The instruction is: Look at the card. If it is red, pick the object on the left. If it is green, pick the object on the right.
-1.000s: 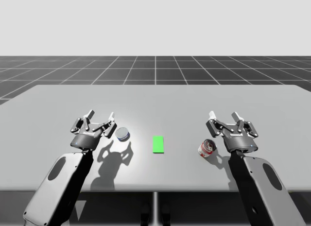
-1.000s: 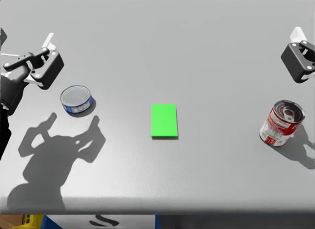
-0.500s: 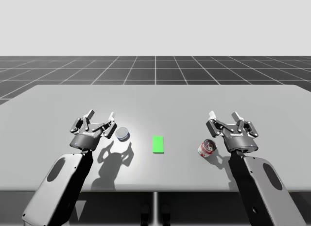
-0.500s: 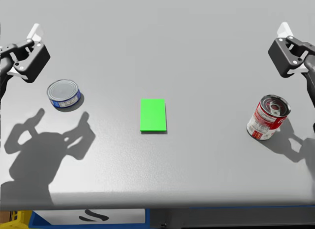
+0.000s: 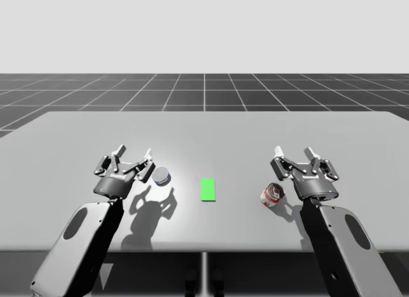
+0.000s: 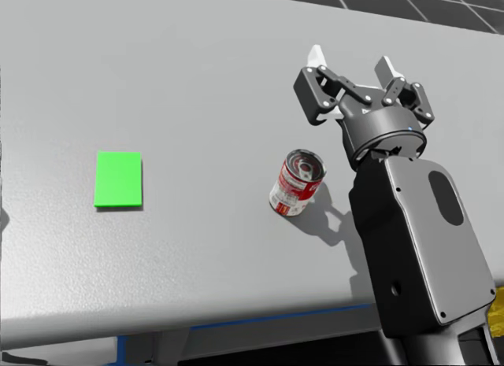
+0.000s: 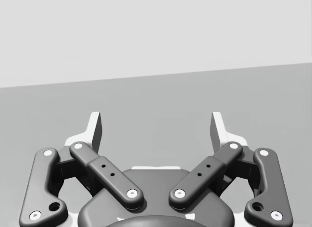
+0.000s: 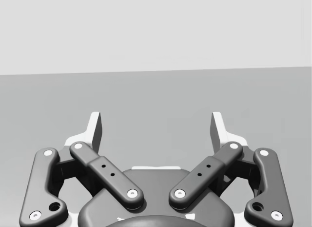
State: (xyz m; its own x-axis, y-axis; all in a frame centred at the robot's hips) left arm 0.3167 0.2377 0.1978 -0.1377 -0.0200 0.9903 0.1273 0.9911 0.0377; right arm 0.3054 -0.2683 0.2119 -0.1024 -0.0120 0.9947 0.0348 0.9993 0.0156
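Head view showed a green card [image 6: 118, 179], so the red can [image 6: 298, 182] was my pick; it stood just beside my right gripper [image 6: 350, 61], fingers spread and empty, like my left gripper [image 5: 133, 149].

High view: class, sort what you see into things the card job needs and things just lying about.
Job: green card; red can on the right; right gripper, open near it.
Lying about: low blue tin; left gripper, open near it.
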